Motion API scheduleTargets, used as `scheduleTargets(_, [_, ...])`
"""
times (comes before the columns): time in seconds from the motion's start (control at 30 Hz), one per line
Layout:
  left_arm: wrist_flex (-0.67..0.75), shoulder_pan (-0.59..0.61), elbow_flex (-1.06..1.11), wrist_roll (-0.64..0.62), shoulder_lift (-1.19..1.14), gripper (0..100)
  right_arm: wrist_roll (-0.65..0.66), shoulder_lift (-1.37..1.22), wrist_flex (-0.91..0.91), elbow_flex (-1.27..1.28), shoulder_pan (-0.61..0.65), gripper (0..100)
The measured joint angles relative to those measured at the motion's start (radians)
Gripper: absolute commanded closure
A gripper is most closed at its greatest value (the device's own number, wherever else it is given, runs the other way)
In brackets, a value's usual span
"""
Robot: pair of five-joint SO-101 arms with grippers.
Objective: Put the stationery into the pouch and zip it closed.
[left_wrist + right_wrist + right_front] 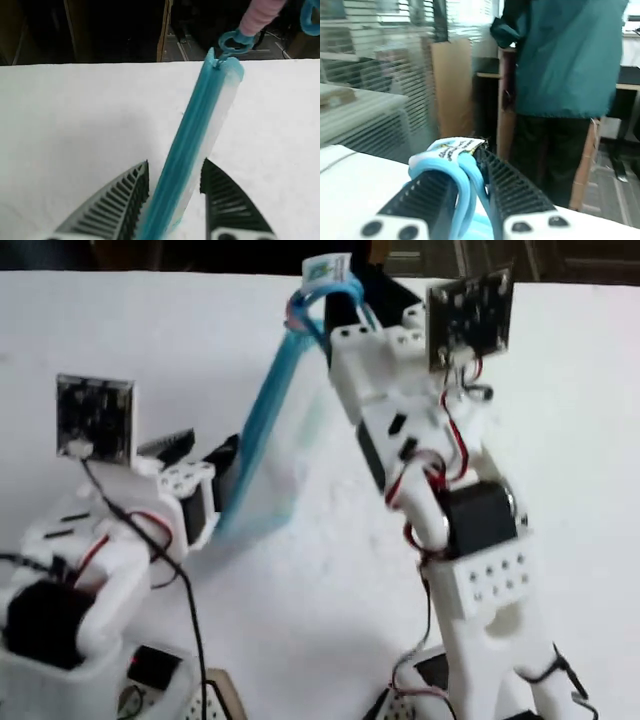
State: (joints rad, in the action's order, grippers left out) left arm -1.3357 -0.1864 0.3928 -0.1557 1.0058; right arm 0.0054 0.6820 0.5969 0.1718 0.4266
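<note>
A translucent pouch [265, 445] with a blue zip edge hangs between both arms above the white table [120, 320]. My left gripper [215, 488] is open around its near end; in the left wrist view the black fingers [125, 197] flank the pouch [200, 135], at my left gripper [172, 172]. The zip pull [231, 44] sits at the pouch's far end, joined to a pink and light blue strap [312, 302]. My right gripper [338, 302] is shut on that strap [465, 185], which carries a white tag [452, 147] at my right gripper [470, 162].
Red and black cables run along both arms. The left arm's base [60, 640] fills the near left corner and the right arm's body [470, 540] crosses the right side. Bare table lies at the far left and between the arms.
</note>
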Motion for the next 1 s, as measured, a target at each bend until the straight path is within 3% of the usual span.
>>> scheduleTargets(0.33, [0.0, -0.009, 0.002, -0.006, -0.041, 76, 0.0, 0.236, 0.0, 0.152, 0.098, 98.2])
scheduleTargets(0.7, [-0.072, -0.173, -0.037, -0.068, 0.014, 76, 0.0, 0.25, 0.0, 0.157, 0.104, 98.2])
scheduleTargets(1.0, [-0.15, -0.183, -0.104, -0.071, 0.018, 76, 0.0, 0.25, 0.0, 0.16, 0.106, 98.2])
